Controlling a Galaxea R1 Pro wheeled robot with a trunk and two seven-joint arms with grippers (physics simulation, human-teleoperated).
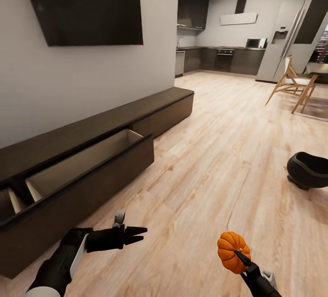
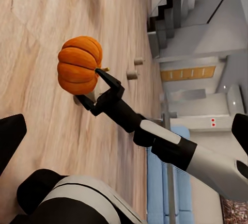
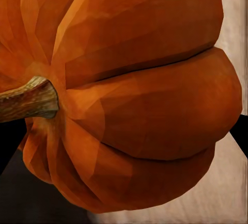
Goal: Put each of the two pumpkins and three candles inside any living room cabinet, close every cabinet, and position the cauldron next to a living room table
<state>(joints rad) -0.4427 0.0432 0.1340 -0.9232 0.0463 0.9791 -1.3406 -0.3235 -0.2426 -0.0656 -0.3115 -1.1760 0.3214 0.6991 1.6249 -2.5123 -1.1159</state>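
While the robot stands on a pale wood floor [image 1: 218, 151] in an open living room, its right claw [image 1: 240, 257] is clamped on an orange pumpkin [image 1: 232, 251], held low in front of the body on its right side; the left wrist view shows the two dark fingers [image 2: 106, 79] pressed against the pumpkin's flank near the stem, and the right wrist view shows the ribbed skin and woody stem [image 3: 28, 100] very close. The left claw [image 1: 139, 235] holds nothing; its fingers stand wide open with a broad gap, pointing toward the robot's right.

A long, low, dark brown cabinet [image 1: 164, 105] runs along the grey wall on the robot's left, beneath a wall-mounted screen [image 1: 86, 5]; one wide drawer [image 1: 86, 160] stands pulled out, its light wood inside bare as far as can be seen; the cabinet's length stretches away from the robot toward the kitchen beyond.

The open drawer lies forward and to the left of the pumpkin, across the body from the right arm, so the likely next move is a carry leftward over the drawer's front edge; the empty left arm is nearer the drawer. A black cauldron [image 1: 310, 169] sits on the floor to the right.
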